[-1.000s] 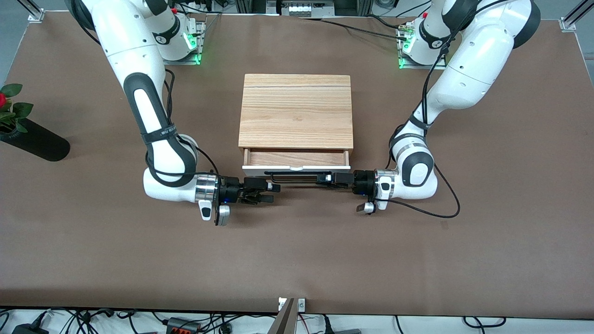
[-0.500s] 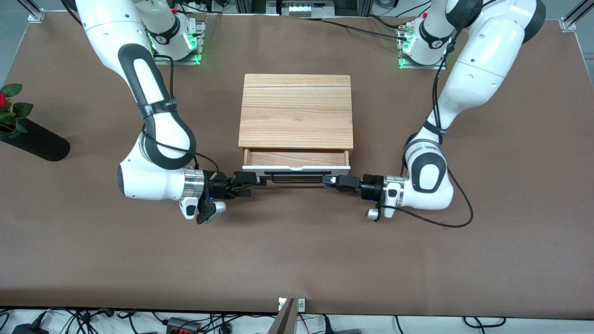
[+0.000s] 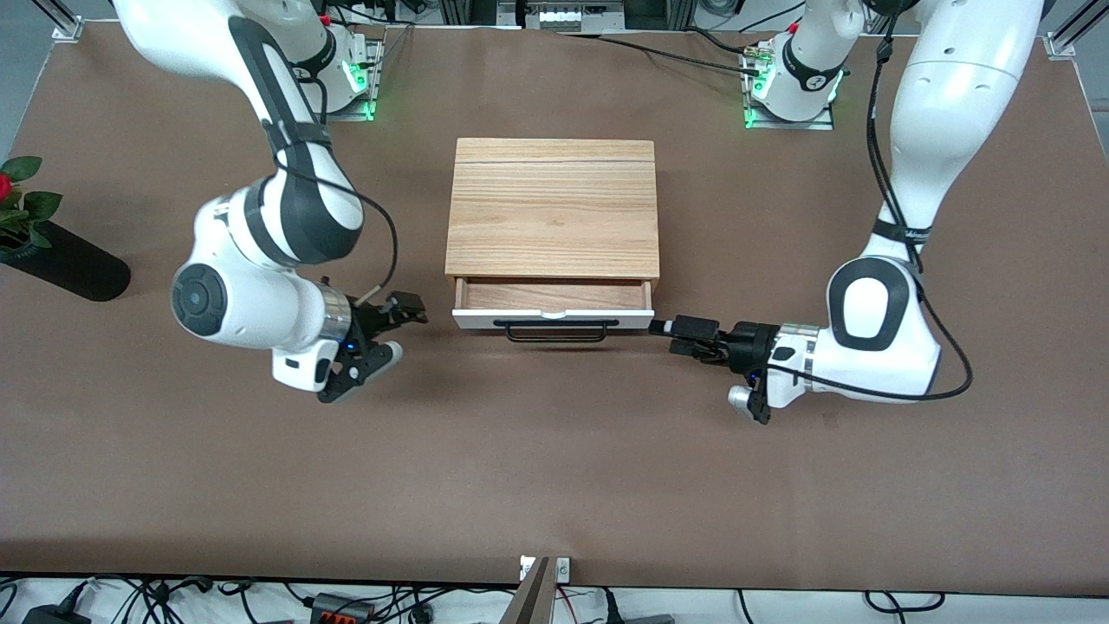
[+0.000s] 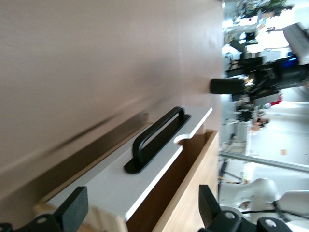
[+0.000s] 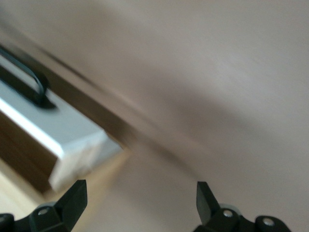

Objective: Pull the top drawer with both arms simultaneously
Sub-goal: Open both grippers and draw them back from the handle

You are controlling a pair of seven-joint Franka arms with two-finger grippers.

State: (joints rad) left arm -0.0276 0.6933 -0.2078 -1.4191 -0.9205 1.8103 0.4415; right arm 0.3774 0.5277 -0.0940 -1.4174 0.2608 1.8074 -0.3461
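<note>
The top drawer (image 3: 553, 308) stands partly out of the wooden cabinet (image 3: 553, 208), its white front facing the front camera and its black handle (image 3: 554, 329) running lengthwise from one arm's end of the surface (image 3: 554, 468) toward the other. That long axis is what matters: each claw sits off one end of the bar, not on it.

The left claw (image 3: 684, 334) is released and holds nothing. It hangs just beside the drawer's corner at the left arm's end and points along the handle, so the bar lies straight ahead of its fingertips; in its wrist view the handle (image 4: 157, 137) shows between the spread fingers (image 4: 72, 210).

The right claw (image 3: 394, 325) is also released and empty, tilted, and stands clearly apart from the drawer's corner at its own end. The left claw looks the nearer of the two.

If more pulling is wanted, I judge both would have to come inward along the bar.
</note>
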